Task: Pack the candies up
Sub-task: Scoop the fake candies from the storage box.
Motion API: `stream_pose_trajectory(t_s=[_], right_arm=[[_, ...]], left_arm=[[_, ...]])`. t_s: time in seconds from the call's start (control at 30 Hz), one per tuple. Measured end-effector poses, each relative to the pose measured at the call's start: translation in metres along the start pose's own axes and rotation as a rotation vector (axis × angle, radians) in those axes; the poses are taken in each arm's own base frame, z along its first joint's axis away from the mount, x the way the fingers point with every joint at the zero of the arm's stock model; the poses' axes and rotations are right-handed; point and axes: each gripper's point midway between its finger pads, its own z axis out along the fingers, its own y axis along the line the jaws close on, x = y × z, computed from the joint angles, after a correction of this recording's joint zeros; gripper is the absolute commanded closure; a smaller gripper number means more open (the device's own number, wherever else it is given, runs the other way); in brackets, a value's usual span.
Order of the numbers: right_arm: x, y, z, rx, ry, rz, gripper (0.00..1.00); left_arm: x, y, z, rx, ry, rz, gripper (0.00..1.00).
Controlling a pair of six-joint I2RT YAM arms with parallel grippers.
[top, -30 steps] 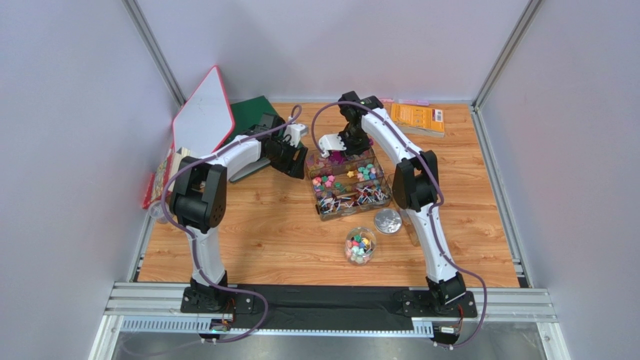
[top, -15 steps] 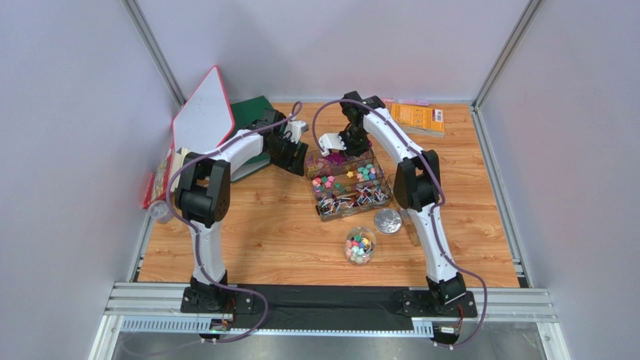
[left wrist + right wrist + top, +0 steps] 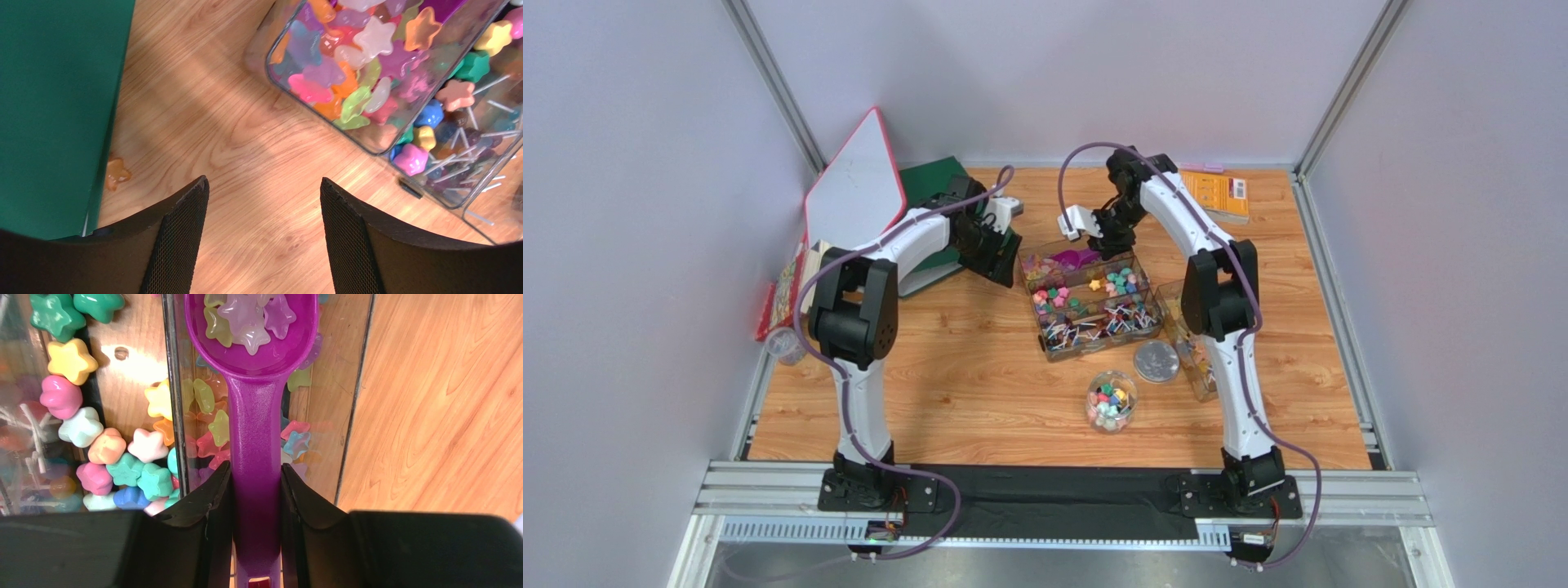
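Holding scoop [image 3: 255, 416] level so candies [image 3: 245, 318] don't spill: your right pincer [image 3: 256, 474] grips its handle; left pincer [image 3: 263, 184] open, empty.

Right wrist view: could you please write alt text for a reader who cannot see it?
The right gripper clamps its fingers on the handle of a purple scoop, whose bowl holds a few pale star-shaped candies. Below it lies a clear tray of mixed-colour star candies, on a wooden table.
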Motion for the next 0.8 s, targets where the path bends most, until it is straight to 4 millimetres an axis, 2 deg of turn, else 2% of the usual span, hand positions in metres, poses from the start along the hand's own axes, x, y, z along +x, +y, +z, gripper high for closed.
stream_pose_trajectory(t_s=[0.2,0.4,0.6,0.8], right_arm=[[-0.003,0.004,0.002,-0.001,-0.112,0.023,1.00],[-0.008,0.007,0.005,-0.003,-0.165,0.012,0.99],[-0.009,0.007,0.005,-0.004,-0.143,-0.012,0.72],[-0.011,0.010,0.009,-0.017,-0.134,-0.047,0.53]], left_arm=[[0.005,0.012,-0.007,-0.017,0.017,-0.002,0.27],[0.001,0.023,-0.015,-0.041,0.012,0.012,0.27],[-0.001,0.027,-0.019,-0.059,0.018,0.035,0.27],[0.003,0.029,-0.020,-0.071,0.035,0.046,0.27]])
